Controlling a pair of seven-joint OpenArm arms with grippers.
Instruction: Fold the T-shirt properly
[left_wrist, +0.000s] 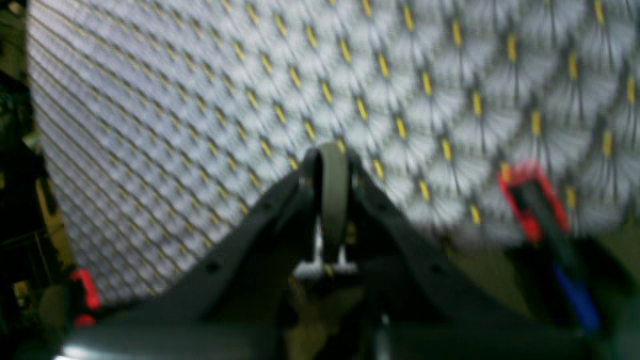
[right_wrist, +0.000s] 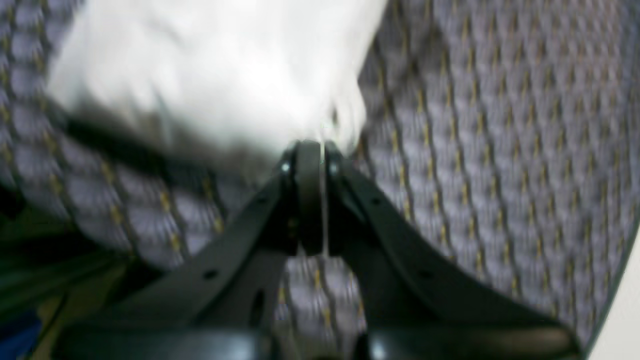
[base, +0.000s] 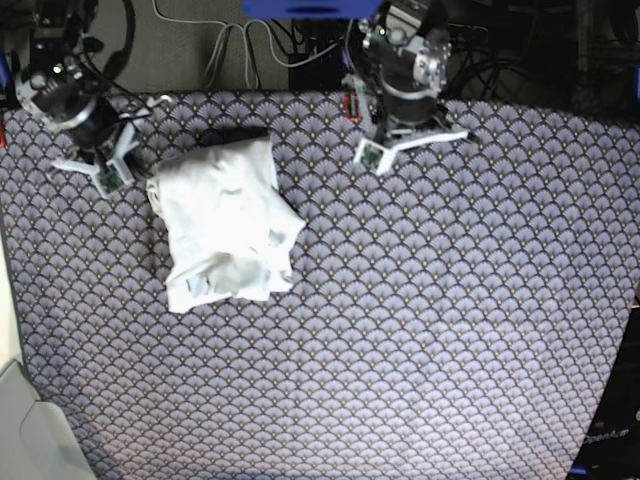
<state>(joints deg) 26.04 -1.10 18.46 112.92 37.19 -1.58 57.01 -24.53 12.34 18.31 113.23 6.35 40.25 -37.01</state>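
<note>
Your right claw (base: 108, 178), pressed together and empty, sits just beside the T-shirt (base: 226, 222), a folded-looking bundle on the tabletop (base: 420, 330) running front to back. The left claw (base: 372, 155), also pressed together, is farther off, so the right arm reaches sooner.

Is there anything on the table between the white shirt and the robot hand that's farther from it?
Nothing. In the base view, only bare patterned tablecloth lies between the wrinkled white cotton T-shirt and the shut left gripper.
</note>
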